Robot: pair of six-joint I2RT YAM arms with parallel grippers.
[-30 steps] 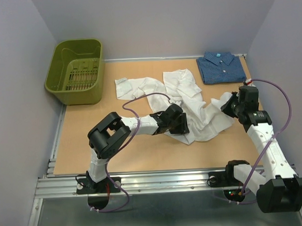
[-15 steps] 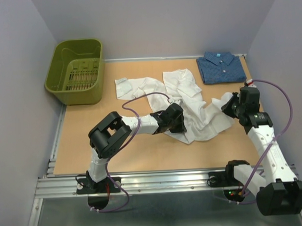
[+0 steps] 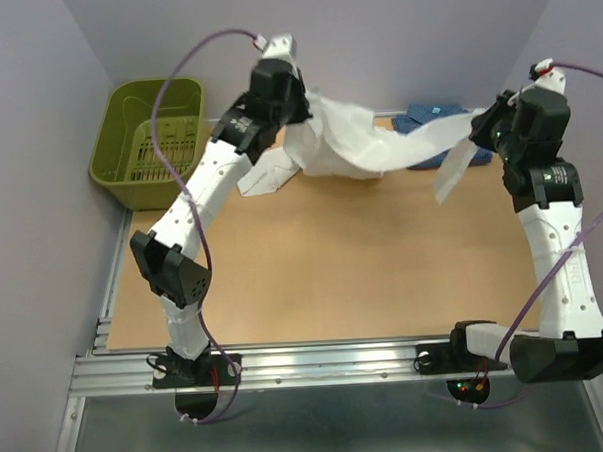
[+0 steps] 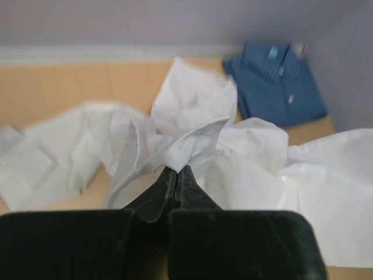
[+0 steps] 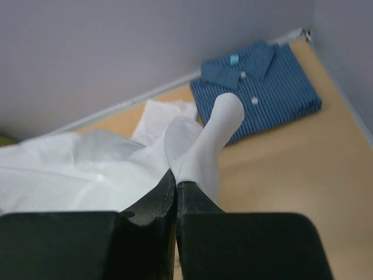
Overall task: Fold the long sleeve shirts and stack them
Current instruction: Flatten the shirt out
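Note:
The white shirt point(image 3: 363, 143) hangs stretched in the air between both grippers, high over the far part of the table; one end trails on the table at the back left. My left gripper point(image 3: 295, 111) is shut on a bunch of its cloth point(image 4: 186, 149). My right gripper point(image 3: 486, 130) is shut on another part of the white shirt point(image 5: 201, 149), with a strip hanging below it. The dark blue shirt point(image 3: 432, 115) lies folded at the far right corner, mostly hidden behind the white one in the top view; it shows in the left wrist view point(image 4: 277, 81) and the right wrist view point(image 5: 259, 87).
A green basket point(image 3: 148, 138) stands at the far left corner. Walls close in the table on the left, back and right. The wooden table top point(image 3: 334, 275) runs to a metal rail at the near edge.
Both arms have risen from low over the table and lifted the white shirt off it, spreading it in the air toward the back. The blue shirt has not moved.

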